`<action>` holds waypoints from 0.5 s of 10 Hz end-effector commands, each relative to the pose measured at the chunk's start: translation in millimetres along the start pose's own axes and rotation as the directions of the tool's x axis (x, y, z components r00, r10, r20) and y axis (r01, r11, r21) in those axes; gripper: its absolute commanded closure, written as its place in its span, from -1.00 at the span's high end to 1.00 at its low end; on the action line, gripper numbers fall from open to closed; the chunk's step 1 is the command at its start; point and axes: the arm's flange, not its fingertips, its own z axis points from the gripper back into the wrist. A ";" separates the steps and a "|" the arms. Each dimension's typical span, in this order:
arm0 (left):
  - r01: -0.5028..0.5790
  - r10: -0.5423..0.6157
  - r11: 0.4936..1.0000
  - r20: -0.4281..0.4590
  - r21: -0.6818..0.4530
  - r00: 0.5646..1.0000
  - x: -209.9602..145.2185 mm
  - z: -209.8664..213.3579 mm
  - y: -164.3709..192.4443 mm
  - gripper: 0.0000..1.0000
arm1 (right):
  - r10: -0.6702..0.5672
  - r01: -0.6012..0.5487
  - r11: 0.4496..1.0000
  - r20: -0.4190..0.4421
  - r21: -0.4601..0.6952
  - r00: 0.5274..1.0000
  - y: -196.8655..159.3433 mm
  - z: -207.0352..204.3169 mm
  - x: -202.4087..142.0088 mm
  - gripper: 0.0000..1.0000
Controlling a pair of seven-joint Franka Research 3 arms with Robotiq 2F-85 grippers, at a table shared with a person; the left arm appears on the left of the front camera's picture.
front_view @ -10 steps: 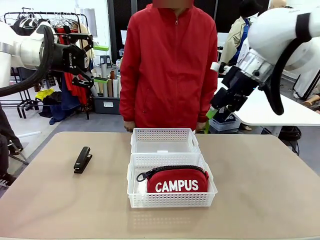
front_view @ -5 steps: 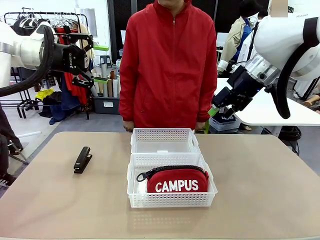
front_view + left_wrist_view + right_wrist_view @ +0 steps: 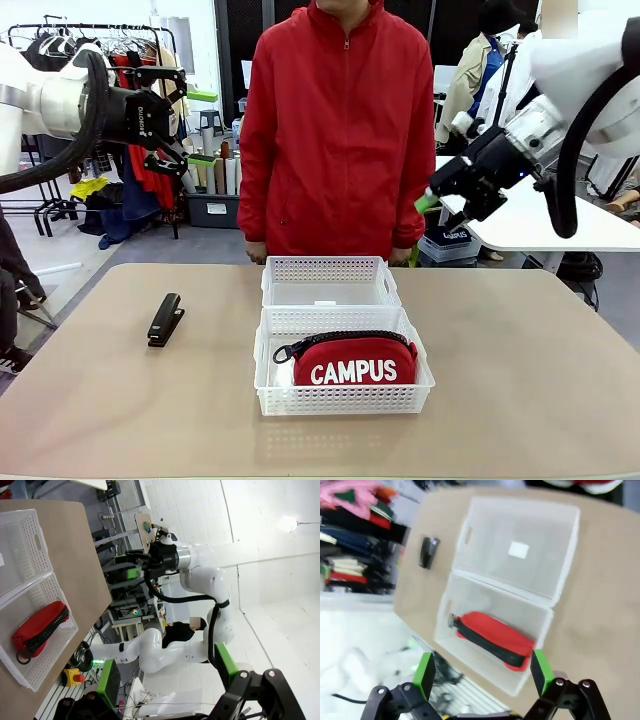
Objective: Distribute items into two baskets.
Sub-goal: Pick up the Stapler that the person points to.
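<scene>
Left hand (image 3: 188,125) and right hand (image 3: 450,208) both agape, aloft; pouch (image 3: 355,365) in near basket (image 3: 345,401)

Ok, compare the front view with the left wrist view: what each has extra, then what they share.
Extra in the front view: the black stapler on the table, left of the baskets, and the white CAMPUS lettering on the red pouch. Extra in the left wrist view: the right arm at its whole length and a yellow box with a red button. Shared: the near basket holding the pouch, the far basket with no item, and the open right hand, raised.
</scene>
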 end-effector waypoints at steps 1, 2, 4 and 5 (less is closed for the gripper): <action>-0.003 0.003 1.000 0.000 -0.004 1.000 -0.4 0.6 -1.6 1.00 | -0.187 0.173 0.972 0.075 0.161 0.979 -6.7 21.3 16.6 1.00; -0.003 0.003 1.000 0.000 -0.004 1.000 -0.4 0.6 -1.6 1.00 | -0.244 0.223 0.953 0.087 0.204 0.966 -10.2 33.1 20.7 1.00; -0.003 0.003 1.000 0.000 -0.004 1.000 -0.4 0.6 -1.6 1.00 | -0.335 0.294 0.918 0.126 0.265 0.934 -21.6 51.2 26.6 1.00; -0.003 0.003 1.000 0.000 -0.004 1.000 -0.4 0.6 -1.6 1.00 | -0.375 0.326 0.893 0.112 0.311 0.920 -29.1 59.3 32.0 1.00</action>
